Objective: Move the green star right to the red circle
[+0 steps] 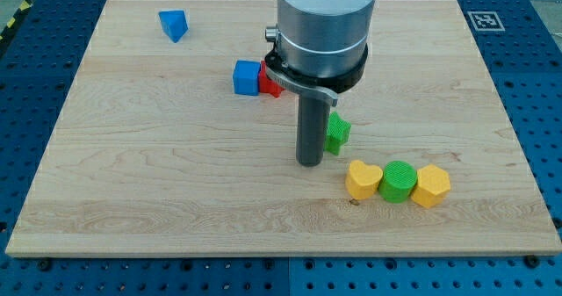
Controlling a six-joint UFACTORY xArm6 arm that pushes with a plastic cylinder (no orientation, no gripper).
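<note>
The green star (338, 131) lies near the board's middle, its left part hidden behind my rod. My tip (308, 162) rests on the board just left of and slightly below the star, close against it. A red block (270, 83) lies up and to the left, next to a blue cube (247, 77). The arm's body covers the red block's right part, so its shape is unclear.
A yellow heart (363, 180), a green cylinder (398, 181) and a yellow hexagon (430, 186) stand in a row to the lower right of the star. A blue wedge-like block (173, 24) sits at the top left. The wooden board (132, 182) lies on a blue perforated table.
</note>
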